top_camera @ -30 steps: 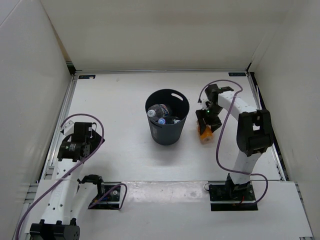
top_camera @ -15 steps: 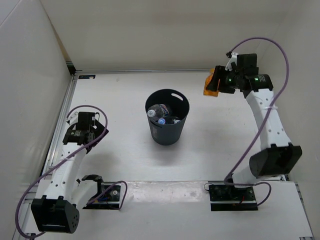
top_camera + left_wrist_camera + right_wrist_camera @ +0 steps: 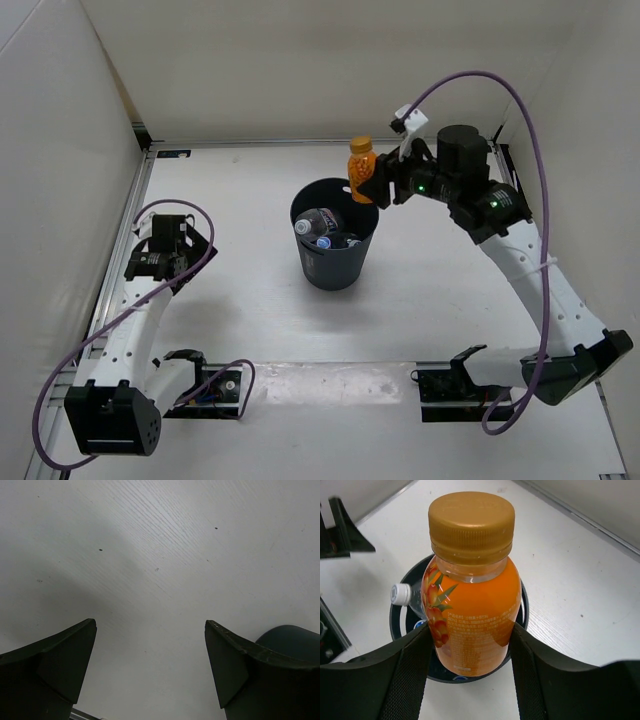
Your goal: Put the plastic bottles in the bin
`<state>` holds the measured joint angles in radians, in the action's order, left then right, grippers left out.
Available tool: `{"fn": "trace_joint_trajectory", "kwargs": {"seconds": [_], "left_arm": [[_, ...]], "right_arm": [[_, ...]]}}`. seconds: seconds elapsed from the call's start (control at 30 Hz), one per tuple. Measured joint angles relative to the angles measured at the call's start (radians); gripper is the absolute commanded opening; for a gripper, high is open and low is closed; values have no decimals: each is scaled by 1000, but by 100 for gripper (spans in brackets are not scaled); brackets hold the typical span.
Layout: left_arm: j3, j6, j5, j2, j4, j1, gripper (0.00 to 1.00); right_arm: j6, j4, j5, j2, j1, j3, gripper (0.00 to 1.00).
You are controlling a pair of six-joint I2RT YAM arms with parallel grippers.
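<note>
My right gripper (image 3: 368, 186) is shut on the short orange bottle (image 3: 360, 168) with an orange cap, held upright in the air over the far right rim of the dark blue-grey bin (image 3: 334, 262). In the right wrist view the orange bottle (image 3: 470, 595) sits between my fingers (image 3: 407, 680), with the bin (image 3: 522, 611) directly below. Clear bottles (image 3: 320, 224) lie inside the bin; one white-capped clear bottle (image 3: 402, 596) shows there. My left gripper (image 3: 150, 665) is open and empty over bare table at the left; the bin's edge (image 3: 292, 637) shows beside its right finger.
White walls enclose the table on the left, back and right. A metal rail (image 3: 125, 250) runs along the left table edge next to the left arm (image 3: 160, 250). The arm bases (image 3: 465, 385) stand at the near edge.
My right arm has lifted the orange bottle from the table right of the bin, swung it up by the back right, then brought it left over the bin's rim. The left arm shifted slightly.
</note>
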<state>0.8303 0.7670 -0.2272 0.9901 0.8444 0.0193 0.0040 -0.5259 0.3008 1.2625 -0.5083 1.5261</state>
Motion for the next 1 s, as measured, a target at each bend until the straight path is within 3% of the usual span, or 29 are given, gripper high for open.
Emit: {"fn": "trace_joint_trajectory", "kwargs": {"seconds": [0.07, 0.23, 0.67, 0.83, 1.0], "left_arm": [[0, 0, 6, 0, -8, -3, 100], [0, 0, 8, -7, -8, -5, 100], [-54, 13, 15, -143, 20, -37, 100], [-61, 1, 23, -189, 37, -38, 100], [-61, -48, 44, -230, 41, -38, 100]], "right_arm": [[-40, -13, -13, 13, -30, 0, 90], [-83, -29, -26, 18, -63, 8, 90], [55, -101, -153, 99, 113, 124, 90], [66, -146, -193, 100, 109, 27, 90], [-11, -169, -273, 46, 3, -120, 90]]}}
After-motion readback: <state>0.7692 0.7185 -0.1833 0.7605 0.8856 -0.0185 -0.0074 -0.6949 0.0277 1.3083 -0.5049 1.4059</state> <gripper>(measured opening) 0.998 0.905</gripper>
